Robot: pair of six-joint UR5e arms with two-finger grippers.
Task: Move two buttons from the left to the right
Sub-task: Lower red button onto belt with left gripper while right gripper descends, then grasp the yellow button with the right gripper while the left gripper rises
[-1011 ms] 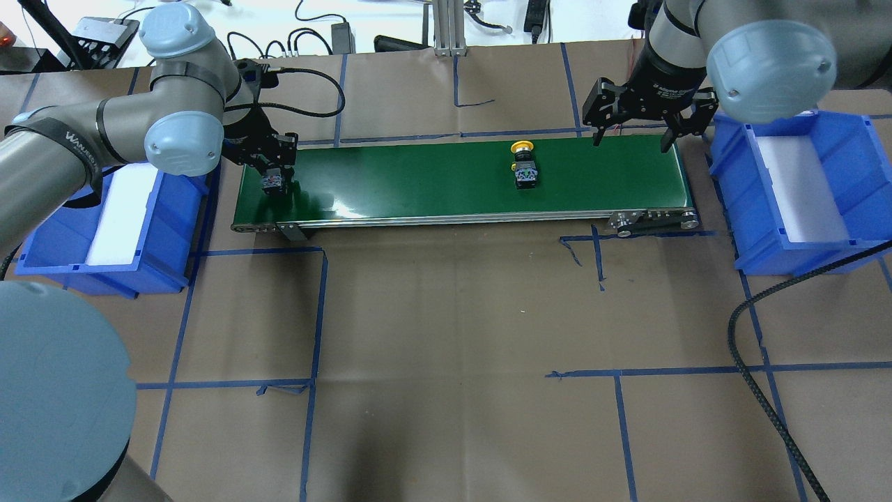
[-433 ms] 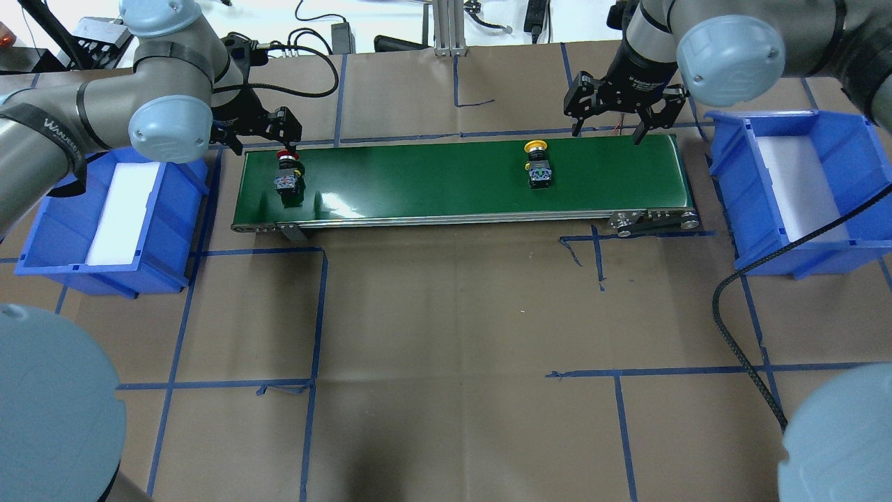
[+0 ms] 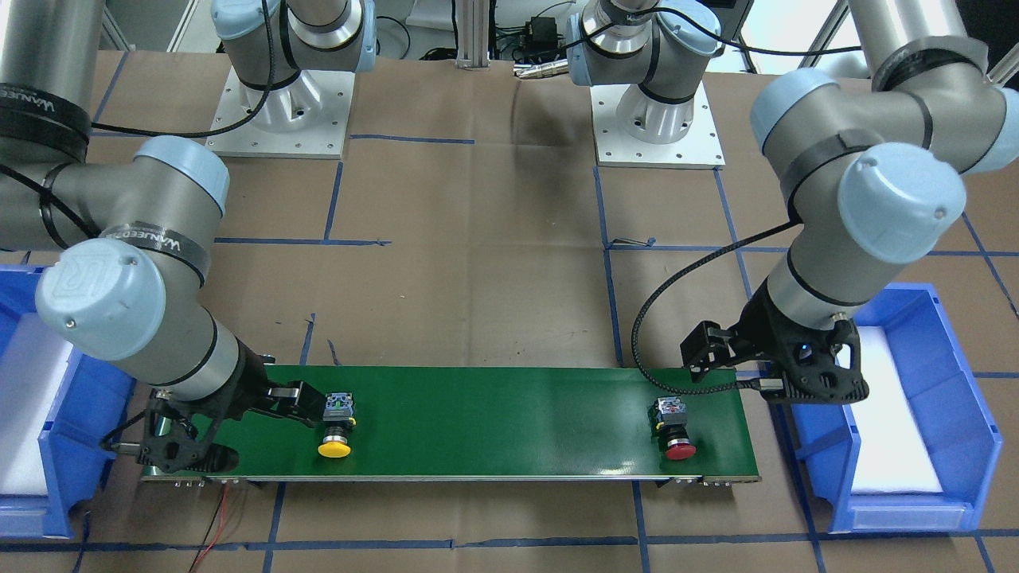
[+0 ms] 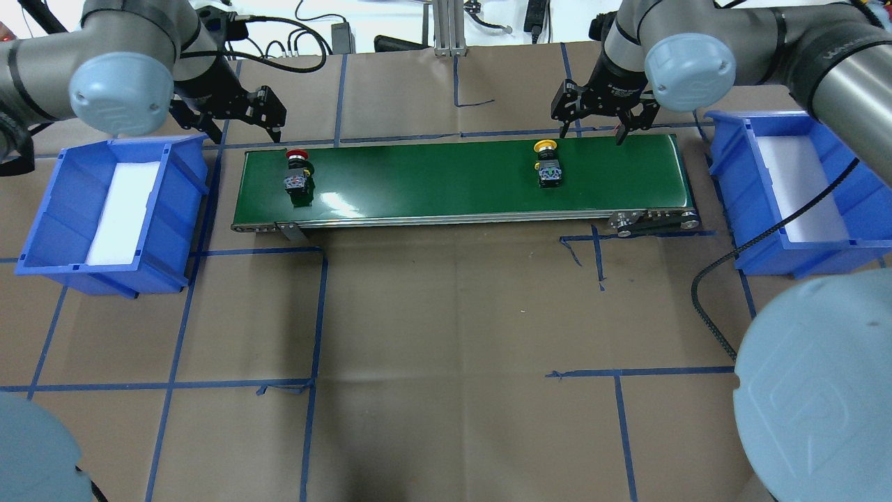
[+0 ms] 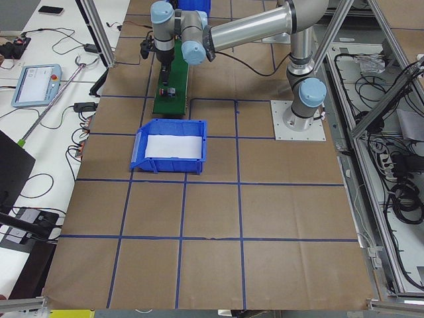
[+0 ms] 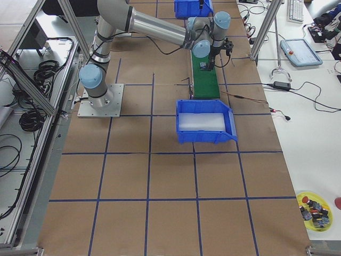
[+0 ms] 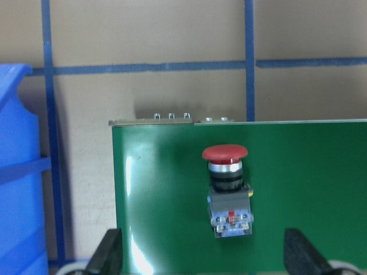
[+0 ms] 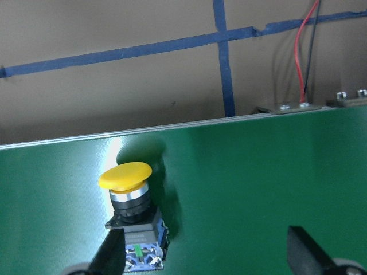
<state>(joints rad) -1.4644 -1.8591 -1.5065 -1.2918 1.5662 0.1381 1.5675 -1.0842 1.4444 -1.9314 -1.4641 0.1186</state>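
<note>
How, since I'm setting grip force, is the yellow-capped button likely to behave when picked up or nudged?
The yellow-capped button looks rigid, hard cap and blocky body, so probably won't deform. Lying sideways on the green conveyor belt, its square rear block should stop rolling, though the round cap may let it pivot. Small, likely light.

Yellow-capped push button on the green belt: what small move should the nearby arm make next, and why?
Probably bring the open right gripper down astride the yellow-capped push button: it lies free on the green conveyor belt, slightly off the gripper's centre.
</note>
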